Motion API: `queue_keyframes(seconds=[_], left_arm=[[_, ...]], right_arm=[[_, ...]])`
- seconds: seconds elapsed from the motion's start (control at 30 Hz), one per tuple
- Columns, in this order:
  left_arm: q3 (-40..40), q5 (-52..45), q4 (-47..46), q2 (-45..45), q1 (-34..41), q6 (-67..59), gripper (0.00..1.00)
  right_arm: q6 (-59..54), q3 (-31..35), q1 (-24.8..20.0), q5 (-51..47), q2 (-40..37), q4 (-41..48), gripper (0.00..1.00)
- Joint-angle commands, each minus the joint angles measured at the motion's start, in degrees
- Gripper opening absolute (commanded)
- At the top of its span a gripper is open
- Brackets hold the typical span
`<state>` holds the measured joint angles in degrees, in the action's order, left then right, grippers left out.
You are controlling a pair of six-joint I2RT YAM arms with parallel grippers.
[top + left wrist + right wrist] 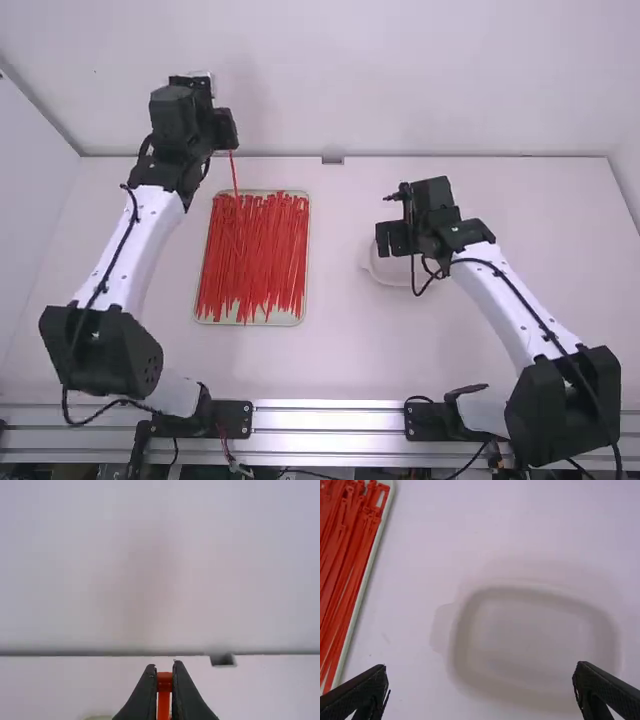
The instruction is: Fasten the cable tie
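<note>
My left gripper [222,132] is raised above the far left of the table, near the back wall. It is shut on a single red cable tie [235,176] that hangs down toward the far end of the tray. In the left wrist view the tie [164,692] is pinched between the two fingers [164,674]. A pale tray [303,300] at centre left holds several red cable ties [253,257]. My right gripper [402,232] hovers wide open over a white rectangular container [530,640], nothing between its fingers [480,670]. The tray's ties [342,550] lie off to one side of it.
The white container [383,268] sits right of the tray, partly under the right gripper. A small grey bracket [333,157] marks the back edge of the table, also seen as a bracket [221,660] from the left wrist. White walls enclose the table.
</note>
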<state>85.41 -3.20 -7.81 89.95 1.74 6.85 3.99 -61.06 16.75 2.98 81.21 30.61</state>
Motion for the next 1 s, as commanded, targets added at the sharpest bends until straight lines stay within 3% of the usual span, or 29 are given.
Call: queue_keyframes(seconds=[0.0, 0.37, 0.63, 0.97], left_arm=[[-3.78, -0.39, 0.94, -6.38, 0.15, -0.92, 0.02], [-27.17, -2.34, 11.85, -26.01, 0.50, 0.22, 0.02], [-32.26, -6.99, 11.39, -28.13, 0.52, 3.37, 0.02], [-33.14, -11.10, 13.03, -26.99, 0.59, 9.64, 0.02]], right_arm=[[-0.37, -1.88, 0.11, 0.02, 0.55, -0.09, 0.98], [-2.75, -1.90, 0.59, 5.07, 0.52, -2.82, 0.98], [-3.76, -1.88, 0.63, 13.92, 0.50, -5.66, 0.98], [-7.04, -1.90, 2.49, 25.68, 0.44, -14.45, 0.98]])
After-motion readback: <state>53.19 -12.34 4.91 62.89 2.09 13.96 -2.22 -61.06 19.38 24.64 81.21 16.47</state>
